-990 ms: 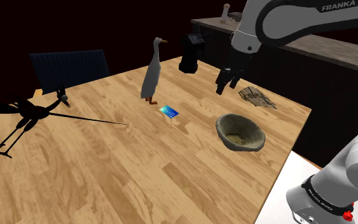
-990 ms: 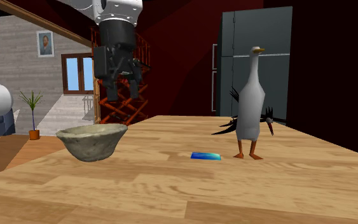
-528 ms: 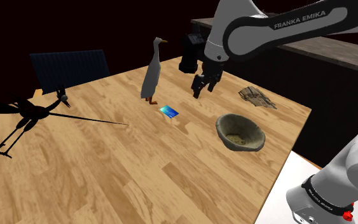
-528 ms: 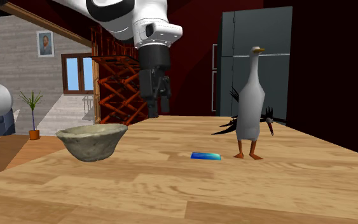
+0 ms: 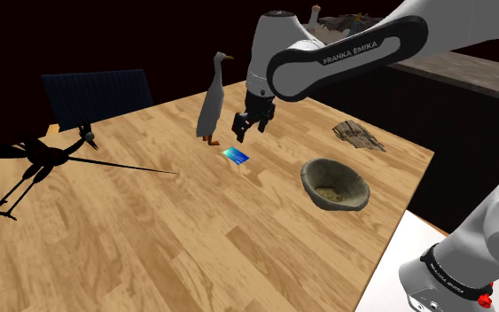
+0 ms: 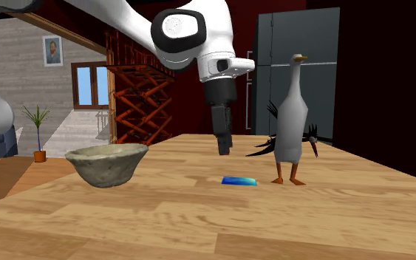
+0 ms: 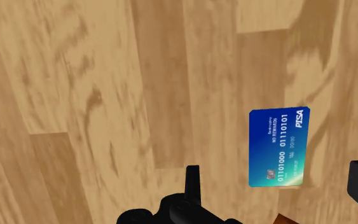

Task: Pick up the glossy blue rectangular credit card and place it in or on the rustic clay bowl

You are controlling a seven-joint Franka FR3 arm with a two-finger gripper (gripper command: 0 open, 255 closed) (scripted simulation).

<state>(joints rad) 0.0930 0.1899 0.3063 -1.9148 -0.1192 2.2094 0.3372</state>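
The blue credit card [image 5: 236, 156] lies flat on the wooden table [image 5: 150, 230], just in front of a white goose figurine [image 5: 212, 96]. My gripper [image 5: 238, 136] hovers a little above the card, open and empty. In the wrist view the card [image 7: 279, 147] sits between the spread fingers [image 7: 192, 181], nearer the outer finger, untouched. The clay bowl [image 5: 334, 183] stands upright to the shoulder view's right of the card, near the table edge. From the second exterior view the gripper [image 6: 223, 146] hangs above the card [image 6: 240, 181], with the bowl [image 6: 108, 162] at the left.
The goose figurine [image 6: 291, 111] stands close beside the card. A black long-legged bird figurine [image 5: 43, 159] lies at the shoulder view's left. A small brownish object [image 5: 358, 135] rests behind the bowl. A dark slatted panel [image 5: 97, 93] stands beyond the table's far edge.
The arm has swung from above the bowl's side toward the goose and come down, so the gripper now hangs over the card. Card and bowl have not moved.
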